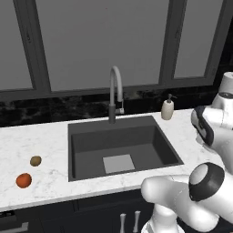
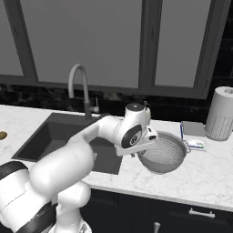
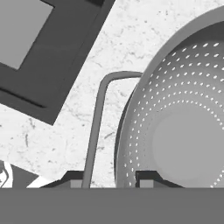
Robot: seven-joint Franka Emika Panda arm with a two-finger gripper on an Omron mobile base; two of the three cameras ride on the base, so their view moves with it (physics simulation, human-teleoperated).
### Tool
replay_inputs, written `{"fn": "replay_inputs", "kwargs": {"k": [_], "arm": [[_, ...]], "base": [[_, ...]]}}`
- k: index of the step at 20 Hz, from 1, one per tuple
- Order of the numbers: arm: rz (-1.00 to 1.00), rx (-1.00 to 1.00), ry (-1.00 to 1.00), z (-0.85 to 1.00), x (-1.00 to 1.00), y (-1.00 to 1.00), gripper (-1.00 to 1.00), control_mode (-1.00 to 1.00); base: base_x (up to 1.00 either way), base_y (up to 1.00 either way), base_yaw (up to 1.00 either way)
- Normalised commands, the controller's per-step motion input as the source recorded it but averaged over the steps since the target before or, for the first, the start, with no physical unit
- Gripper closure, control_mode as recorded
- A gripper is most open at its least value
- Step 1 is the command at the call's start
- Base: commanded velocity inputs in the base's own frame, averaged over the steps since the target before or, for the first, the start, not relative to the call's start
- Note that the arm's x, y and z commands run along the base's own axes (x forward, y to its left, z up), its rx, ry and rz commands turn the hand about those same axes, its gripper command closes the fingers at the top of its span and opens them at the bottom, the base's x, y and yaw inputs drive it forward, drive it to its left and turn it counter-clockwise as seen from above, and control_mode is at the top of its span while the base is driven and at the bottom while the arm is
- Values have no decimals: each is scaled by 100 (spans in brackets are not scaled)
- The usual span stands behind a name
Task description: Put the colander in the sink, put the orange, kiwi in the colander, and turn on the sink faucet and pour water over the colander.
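1. the arm reaches forward and to the right over the marble counter (image 2: 200, 175), wrist bent down, so the gripper (image 3: 109, 181) sits low at the colander (image 2: 164, 154)'s near-left edge.
2. in the hand view the two dark fingertips (image 3: 75, 180) stand wide apart, one on each side of the colander's thin side handle (image 3: 98, 118); whether they press on it i cannot tell.
3. the colander rests upright on the counter at about 3 o'clock from the sink (image 2: 54, 136), just beside the basin's right edge.
4. the sink faucet (image 1: 114, 93) rises at 12 o'clock of the sink (image 1: 120, 145), spout arched over the basin; a cream soap bottle (image 1: 167, 108) stands at about 2 o'clock of the basin.
5. the left base view shows the kiwi (image 1: 35, 160) and the orange (image 1: 23, 180) on the counter at 9 o'clock of the sink, near each other but apart, orange nearer the front edge.
6. the right base view shows a paper towel roll (image 2: 220, 113) at about 2 o'clock of the colander, with a kitchen scale between them.
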Motion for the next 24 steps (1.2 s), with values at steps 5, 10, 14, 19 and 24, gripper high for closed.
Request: {"fn": "replay_inputs", "kwargs": {"k": [5, 10, 14, 19, 24], "arm": [[15, 1, 0, 23, 0, 74, 100, -100], [11, 0, 0, 8, 0, 86, 100, -100], [11, 0, 0, 0, 0, 86, 100, -100], [3, 0, 1, 0, 16, 98, 100, -100], [0, 0, 3, -5, 11, 100, 100, -100]], "base": [[0, 0, 0], [0, 0, 0], [0, 0, 0], [0, 0, 0], [0, 0, 0]]}}
